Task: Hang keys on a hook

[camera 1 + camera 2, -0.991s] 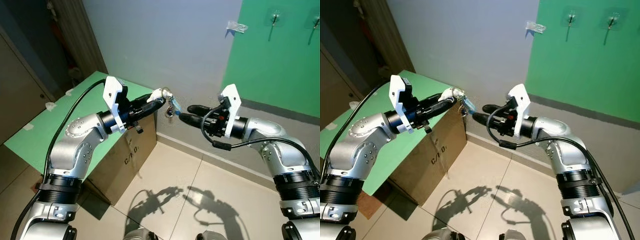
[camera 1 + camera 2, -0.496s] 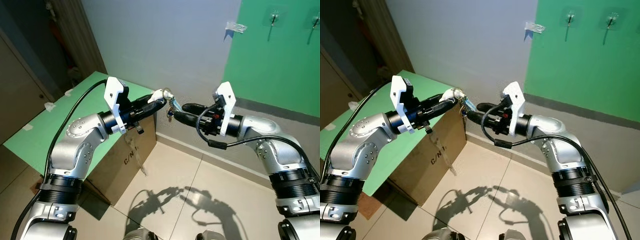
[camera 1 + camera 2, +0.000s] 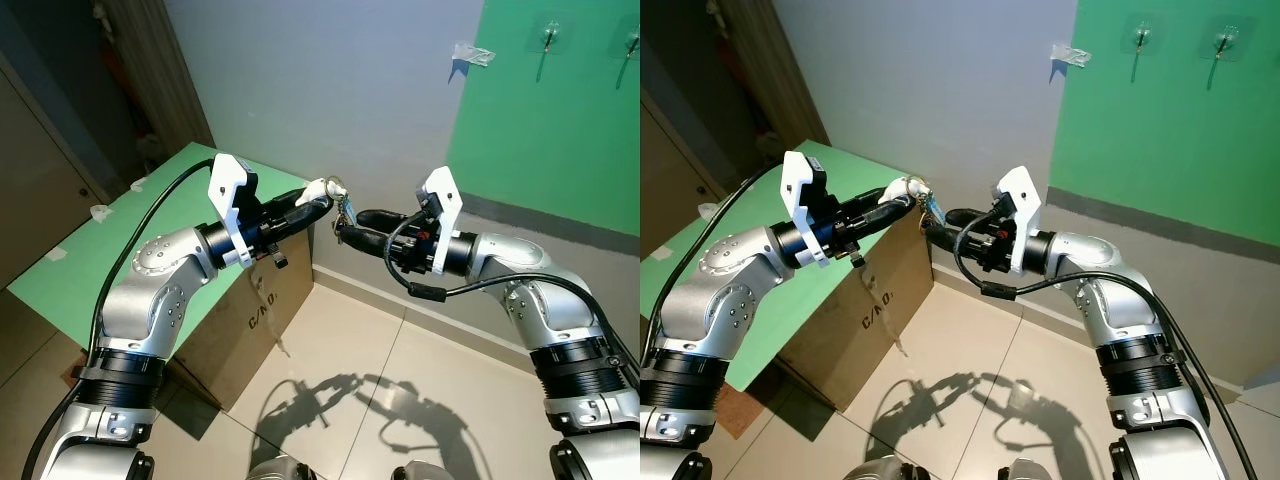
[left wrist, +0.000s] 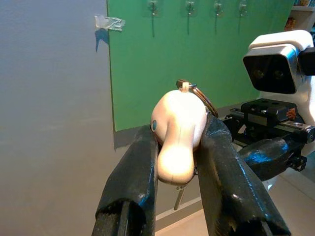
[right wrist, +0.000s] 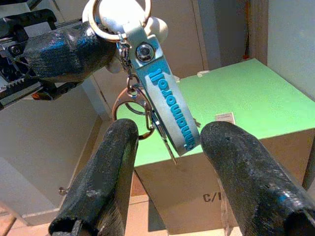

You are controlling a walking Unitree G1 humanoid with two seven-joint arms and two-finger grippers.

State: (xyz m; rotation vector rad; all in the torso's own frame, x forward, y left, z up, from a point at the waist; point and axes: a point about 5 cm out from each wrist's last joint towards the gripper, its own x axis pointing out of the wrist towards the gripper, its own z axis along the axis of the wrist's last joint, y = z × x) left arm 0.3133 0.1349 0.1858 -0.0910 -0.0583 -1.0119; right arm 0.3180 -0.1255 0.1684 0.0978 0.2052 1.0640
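Observation:
A key bunch (image 3: pixel 344 211) hangs in mid-air before the grey wall: a white rounded fob (image 4: pixel 175 118), a metal ring, a pale strap with blue lettering (image 5: pixel 165 101) and small keys. My left gripper (image 3: pixel 318 200) is shut on the white fob. My right gripper (image 3: pixel 350 226) is open, one black finger (image 5: pixel 115 147) on each side of the dangling strap, apart from it. Small hooks (image 3: pixel 548 37) are stuck high on the green wall panel at the upper right, far above both grippers.
A cardboard box (image 3: pixel 250 305) with a green top (image 3: pixel 120 235) stands at the left under my left arm. A strip of clear tape (image 3: pixel 470 53) sticks to the wall at the green panel's edge. Tiled floor (image 3: pixel 400 370) lies below.
My right gripper has moved left towards the keys, and its open fingers now straddle the hanging strap. The left arm has held the fob still.

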